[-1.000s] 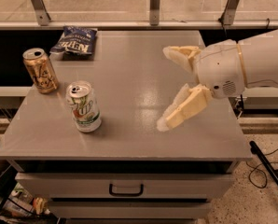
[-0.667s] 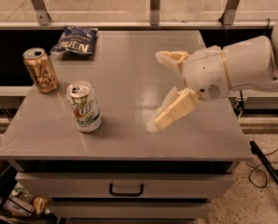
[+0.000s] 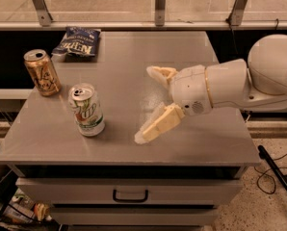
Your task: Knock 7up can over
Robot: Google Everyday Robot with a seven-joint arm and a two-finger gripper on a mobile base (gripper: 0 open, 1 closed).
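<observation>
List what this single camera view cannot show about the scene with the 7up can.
- Gripper, jaws open, right of the 7up can: height above the table unclear from one view.
- Arm: cut off at the right edge.
- Drawer contents: hidden behind its shut front.

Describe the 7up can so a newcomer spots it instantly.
On the grey table, look at the left front, across from the open gripper hovering mid-table. The 7up can stands upright there, nearer the front edge than the gold can. It alone is white-silver with a green base band and green-red logo.
</observation>
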